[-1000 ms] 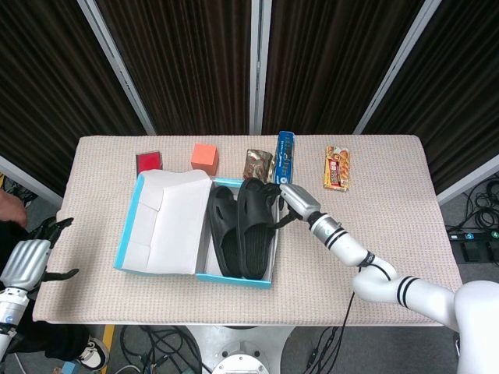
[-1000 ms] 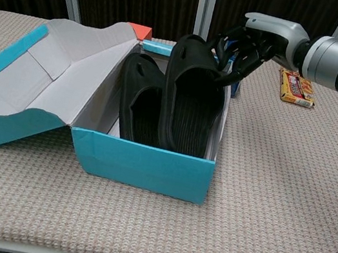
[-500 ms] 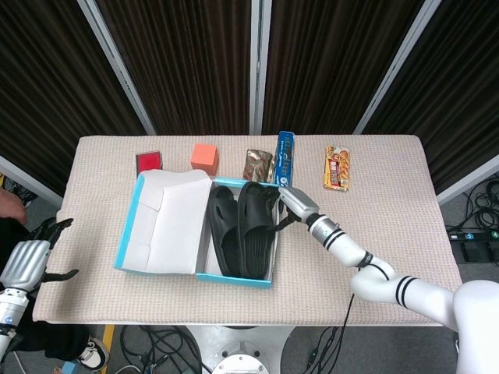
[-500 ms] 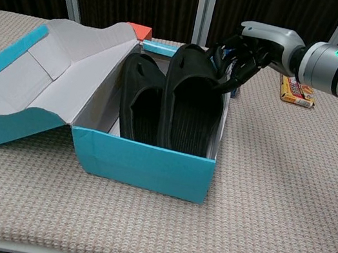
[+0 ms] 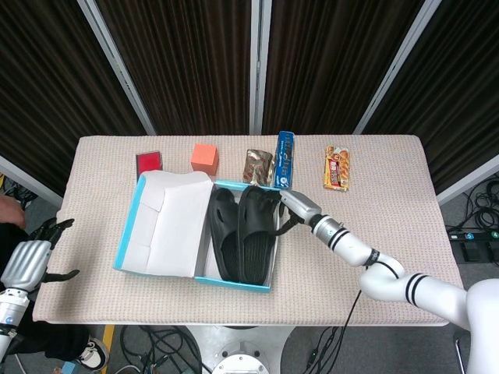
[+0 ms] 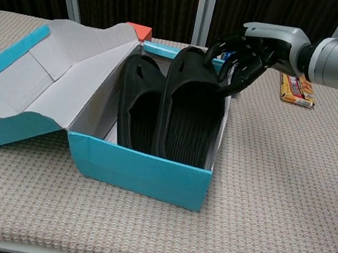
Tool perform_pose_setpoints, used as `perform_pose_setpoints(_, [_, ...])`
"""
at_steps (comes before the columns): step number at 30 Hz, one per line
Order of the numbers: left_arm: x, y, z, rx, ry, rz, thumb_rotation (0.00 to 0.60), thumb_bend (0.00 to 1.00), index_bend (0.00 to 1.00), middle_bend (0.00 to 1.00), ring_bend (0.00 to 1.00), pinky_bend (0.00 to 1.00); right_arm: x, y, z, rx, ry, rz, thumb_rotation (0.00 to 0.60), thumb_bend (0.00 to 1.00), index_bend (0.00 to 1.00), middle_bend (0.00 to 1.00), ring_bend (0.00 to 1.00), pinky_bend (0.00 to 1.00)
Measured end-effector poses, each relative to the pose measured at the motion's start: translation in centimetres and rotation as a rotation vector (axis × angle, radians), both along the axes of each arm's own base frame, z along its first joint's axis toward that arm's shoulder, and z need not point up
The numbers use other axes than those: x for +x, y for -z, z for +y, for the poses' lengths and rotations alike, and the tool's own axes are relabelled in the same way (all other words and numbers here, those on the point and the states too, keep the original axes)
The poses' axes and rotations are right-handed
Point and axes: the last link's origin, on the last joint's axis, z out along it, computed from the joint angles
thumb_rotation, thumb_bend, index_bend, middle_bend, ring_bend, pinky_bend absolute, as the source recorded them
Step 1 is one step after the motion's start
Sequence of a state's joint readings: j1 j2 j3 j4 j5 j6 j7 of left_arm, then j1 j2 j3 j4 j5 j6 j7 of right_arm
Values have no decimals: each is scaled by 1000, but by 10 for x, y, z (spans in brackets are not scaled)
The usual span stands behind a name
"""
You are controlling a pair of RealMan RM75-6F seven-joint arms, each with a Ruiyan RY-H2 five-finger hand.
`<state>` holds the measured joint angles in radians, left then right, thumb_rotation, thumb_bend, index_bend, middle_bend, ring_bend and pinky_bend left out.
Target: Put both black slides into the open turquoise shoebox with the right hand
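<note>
While both slides sit in the box, the right hand (image 6: 247, 55) grips one.
Ribbed black rubber slide (image 6: 189, 107) leans on the turquoise cardboard shoebox (image 6: 141, 173) wall; left hand (image 5: 31, 257) hangs released.

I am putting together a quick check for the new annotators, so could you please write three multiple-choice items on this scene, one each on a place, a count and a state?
1. Where is the orange block?
A. Inside the shoebox
B. On the table beyond the shoebox
C. In the left hand

2. How many black slides are in the shoebox?
A. One
B. Two
C. Three

3. What is the right hand doing?
A. Resting flat on the table
B. Holding the snack bar
C. Touching the top of the right slide

Key: 1 B, the orange block sits behind the shoebox. 2 B, left slide and right slide lie inside. 3 C, the right hand has fingers on that slide's top.
</note>
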<state>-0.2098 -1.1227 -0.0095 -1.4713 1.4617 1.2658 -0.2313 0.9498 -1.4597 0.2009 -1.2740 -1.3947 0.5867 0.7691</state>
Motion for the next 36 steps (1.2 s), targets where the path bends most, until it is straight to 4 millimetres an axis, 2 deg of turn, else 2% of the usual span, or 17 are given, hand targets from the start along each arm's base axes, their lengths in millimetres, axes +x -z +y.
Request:
perform_pose_setpoints(6, [0, 0, 2, -3, -1, -1, 600, 0, 96, 155, 41, 182, 1, -8, -1, -6, -11, 6, 600, 0, 131, 157, 40, 312])
perform_pose_setpoints(13, [1, 2, 2, -6, 1, -3, 600, 0, 96, 155, 42, 182, 5, -24, 0, -26, -26, -1, 600, 0, 123, 156, 38, 309])
perform_pose_setpoints(20, [2, 1, 2, -1, 4, -4, 600, 0, 96, 155, 41, 182, 17, -30, 8, -20, -10, -113, 600, 0, 124, 179, 40, 309])
perform_pose_setpoints(29, [2, 0, 3, 3, 1, -4, 600, 0, 95, 155, 41, 182, 34, -16, 26, 66, -28, -250, 600, 0, 123, 187, 40, 309])
perform_pose_setpoints(36, [1, -2, 4, 5, -1, -2, 600, 0, 96, 155, 41, 182, 35, 3, 27, 122, 1, -278, 600, 0, 124, 187, 40, 309])
